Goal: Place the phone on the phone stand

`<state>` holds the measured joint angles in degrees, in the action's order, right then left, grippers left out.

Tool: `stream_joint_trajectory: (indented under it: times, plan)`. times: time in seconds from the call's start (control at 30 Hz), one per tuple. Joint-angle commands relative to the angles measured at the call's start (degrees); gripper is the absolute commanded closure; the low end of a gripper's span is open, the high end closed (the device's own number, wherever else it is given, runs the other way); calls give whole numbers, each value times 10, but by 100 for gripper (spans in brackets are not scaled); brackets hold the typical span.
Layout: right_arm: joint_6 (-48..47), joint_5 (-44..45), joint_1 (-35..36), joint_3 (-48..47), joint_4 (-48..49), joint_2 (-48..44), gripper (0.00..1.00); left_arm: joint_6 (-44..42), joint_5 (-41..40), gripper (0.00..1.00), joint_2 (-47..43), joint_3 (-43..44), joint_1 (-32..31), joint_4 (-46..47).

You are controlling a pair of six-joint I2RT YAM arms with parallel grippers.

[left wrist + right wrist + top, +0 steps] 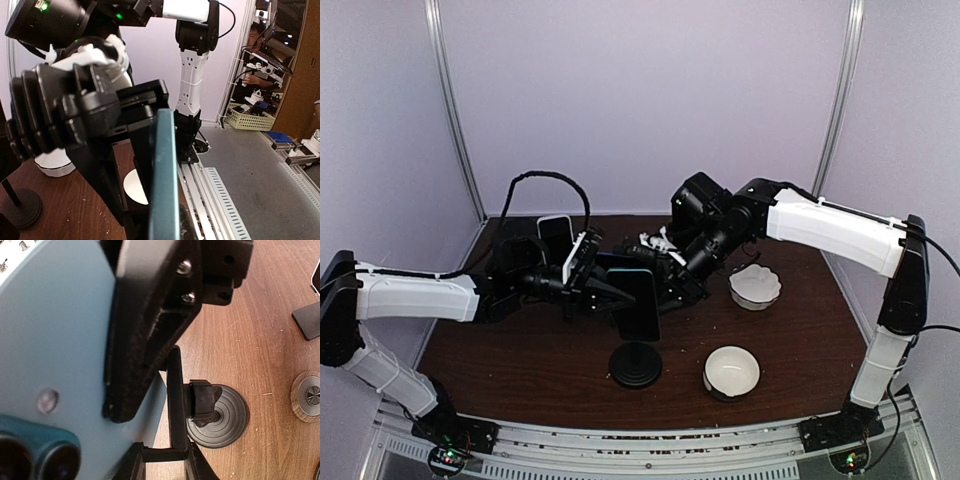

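near the stand (227,412), the phone (60,340) shows a pale-blue back.

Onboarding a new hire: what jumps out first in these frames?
Both arms meet mid-table at the phone; its pale blue back fills the right wrist view under a finger of the right gripper. The black phone stand sits just nearer the bases, with a scalloped white bowl and a plain white bowl to its right.
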<state>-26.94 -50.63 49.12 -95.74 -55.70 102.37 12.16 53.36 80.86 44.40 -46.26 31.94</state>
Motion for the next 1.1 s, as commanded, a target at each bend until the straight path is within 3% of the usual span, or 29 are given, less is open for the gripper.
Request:
stream_joint_trajectory:
  times: [0.0,0.13,0.37,0.77,0.97,1.07]
  plan:
    - [-18,-36,9,-22,-34,-7,93,15,9,100,15,-4,22,105]
    - [-22,-36,10,-25,-39,-3,93,42,7,100,11,-20,26,143]
    - [-24,-37,9,-22,-44,-5,94,44,-22,100,-17,-41,33,112]
    - [22,-10,-6,51,14,-60,99,-4,-126,100,-47,-12,33,-130]
    - [37,-12,-26,81,37,-82,100,-20,-156,100,-55,-6,34,-192]
    - [31,-5,-36,91,38,-89,100,-15,-140,100,-57,-19,34,-176]
